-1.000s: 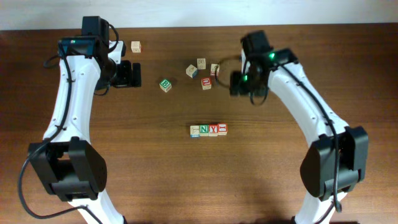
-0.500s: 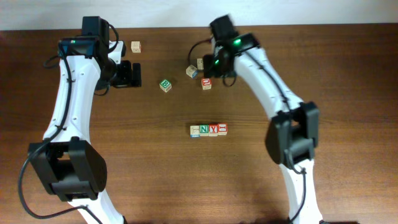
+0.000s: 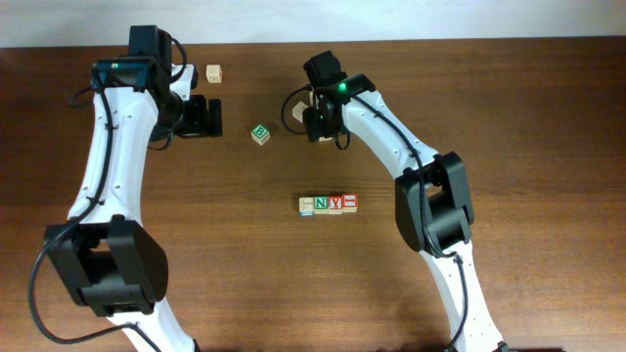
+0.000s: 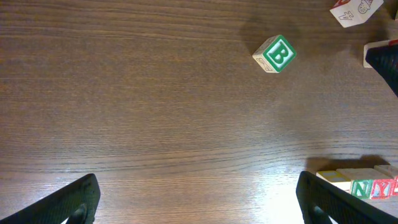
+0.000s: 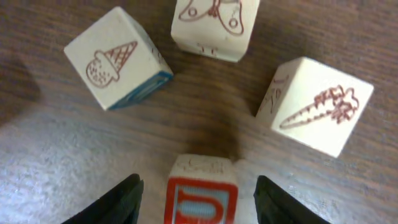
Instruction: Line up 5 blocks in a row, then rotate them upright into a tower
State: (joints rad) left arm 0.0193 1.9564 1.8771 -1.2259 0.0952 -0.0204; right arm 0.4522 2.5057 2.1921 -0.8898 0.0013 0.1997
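A row of lettered blocks [image 3: 328, 203] lies mid-table, with a green N [image 3: 322, 203] and a red Y [image 3: 335, 203] in it; the row [image 4: 364, 184] also shows at the lower right of the left wrist view. My right gripper [image 3: 321, 125] hangs over a cluster of loose blocks. It [image 5: 201, 202] is open and straddles a red-lettered block [image 5: 201, 193] with a gap on each side. Around it lie an ice-cream block with a blue side [image 5: 115, 56], a butterfly block [image 5: 214, 22] and a carrot block [image 5: 317, 102]. My left gripper [image 3: 201, 115] [image 4: 199, 208] is open over bare wood.
A green B cube [image 3: 259, 134] [image 4: 275, 55] sits between the two grippers. A plain pale cube [image 3: 213, 73] rests near the table's far edge, above the left gripper. The brown wooden table [image 3: 196, 244] meets a white wall at the back.
My right arm has swung left from beside the cluster to directly over it, hiding most of those blocks in the overhead view. The left arm and the row have not moved.
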